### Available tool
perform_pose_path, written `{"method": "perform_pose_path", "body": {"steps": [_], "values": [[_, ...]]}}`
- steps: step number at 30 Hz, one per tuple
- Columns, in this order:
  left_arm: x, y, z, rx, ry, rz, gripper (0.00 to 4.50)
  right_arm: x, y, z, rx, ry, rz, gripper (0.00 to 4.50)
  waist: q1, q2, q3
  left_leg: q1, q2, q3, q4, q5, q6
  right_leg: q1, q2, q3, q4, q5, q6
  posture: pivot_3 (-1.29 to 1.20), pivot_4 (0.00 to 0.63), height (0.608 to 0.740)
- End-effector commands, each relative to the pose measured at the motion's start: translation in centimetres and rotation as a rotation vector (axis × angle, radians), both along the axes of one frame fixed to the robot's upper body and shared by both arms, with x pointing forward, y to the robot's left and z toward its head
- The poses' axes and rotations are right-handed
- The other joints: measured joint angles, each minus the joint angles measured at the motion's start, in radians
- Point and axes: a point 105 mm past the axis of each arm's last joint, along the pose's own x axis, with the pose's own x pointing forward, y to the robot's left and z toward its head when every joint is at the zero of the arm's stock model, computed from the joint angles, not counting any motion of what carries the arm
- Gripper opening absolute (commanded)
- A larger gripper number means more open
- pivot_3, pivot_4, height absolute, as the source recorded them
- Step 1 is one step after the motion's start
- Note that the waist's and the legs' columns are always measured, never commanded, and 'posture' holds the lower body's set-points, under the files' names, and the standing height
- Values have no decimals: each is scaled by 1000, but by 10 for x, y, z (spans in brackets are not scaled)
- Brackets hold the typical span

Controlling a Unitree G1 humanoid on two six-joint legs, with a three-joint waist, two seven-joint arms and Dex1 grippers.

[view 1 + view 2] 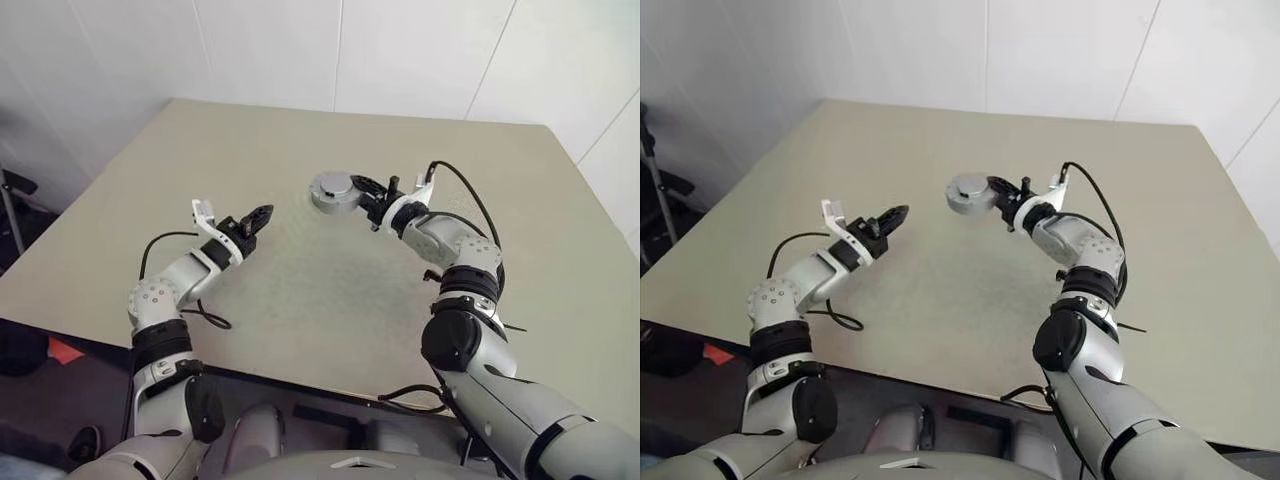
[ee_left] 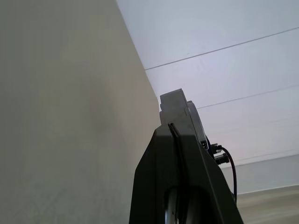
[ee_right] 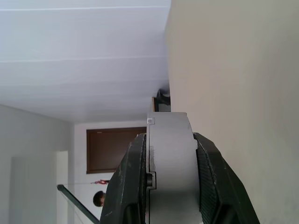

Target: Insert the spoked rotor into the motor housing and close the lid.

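Lab-like room: bare table (image 1: 300,290), plain white panel walls (image 1: 420,50).

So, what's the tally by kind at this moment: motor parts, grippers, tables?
Motor housing with its lid shut, held off the table in the right gripper: 1
Grippers: 2, left gripper shut and holding nothing, right gripper
Table: 1
Total: 4
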Motion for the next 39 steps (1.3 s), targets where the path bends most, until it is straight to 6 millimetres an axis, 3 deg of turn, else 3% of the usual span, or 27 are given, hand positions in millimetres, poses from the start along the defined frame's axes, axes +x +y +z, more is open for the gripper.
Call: {"method": "perform_pose_path", "body": {"steps": [1, 7, 13, 24, 39], "values": [[-5, -3, 24, -35, -99, -17, 536, -1, 2, 29, 31, -102, 14, 1211, -1, 0, 0, 0, 0, 0, 0, 0, 0, 0, 0, 0, 0, 0, 0, 0, 0, 740], [-14, -5, 32, -57, -135, -77, 2447, -4, 4, 27, 16, -99, 22, 1211, -1, 0, 0, -1, 0, 0, 0, 0, 0, -2, 0, 0, 0, 3, 4, 0, 0, 740], [-15, -8, 28, -79, -106, -115, 4426, -6, 6, 38, 22, -129, 32, 1211, -2, 0, 0, -2, 0, 0, 0, 1, -1, -3, 0, 0, 0, 4, 7, 0, 0, 740], [-9, -25, 34, -303, -32, -245, 4471, -22, 26, 55, 39, -187, 129, 1211, -1, 0, 0, -2, 0, 0, 2, 1, -2, -3, 0, 1, 0, 6, 10, 0, 0, 740], [2, -47, 35, -309, -19, -279, 4471, -35, 36, 54, 23, -206, 179, 1211, -1, 0, 0, -3, -1, 0, 2, 2, -3, -3, 0, 1, 0, 7, 12, 0, 0, 740]]}}
